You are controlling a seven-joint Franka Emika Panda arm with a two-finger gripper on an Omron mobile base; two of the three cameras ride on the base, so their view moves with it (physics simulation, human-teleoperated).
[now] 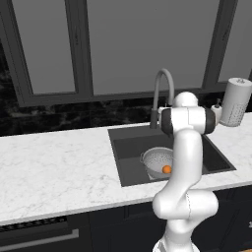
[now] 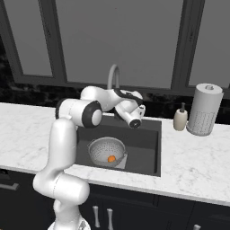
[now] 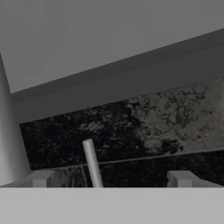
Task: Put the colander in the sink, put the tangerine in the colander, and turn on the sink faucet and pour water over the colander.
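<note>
Silver-grey perforated metal colander (image 2: 106,151) sits in the dark grey sink (image 2: 146,143) with the small orange tangerine (image 2: 111,158) inside, and the hand (image 3: 109,177), fingers apart, is up at the slim grey lever (image 3: 91,161), which could easily slip out sideways.

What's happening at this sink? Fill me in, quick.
The colander already sits in the sink with the tangerine inside it. The arm has its gripper open, up at the sink faucet, with the small lever between its fingertips. No water is running yet.
</note>
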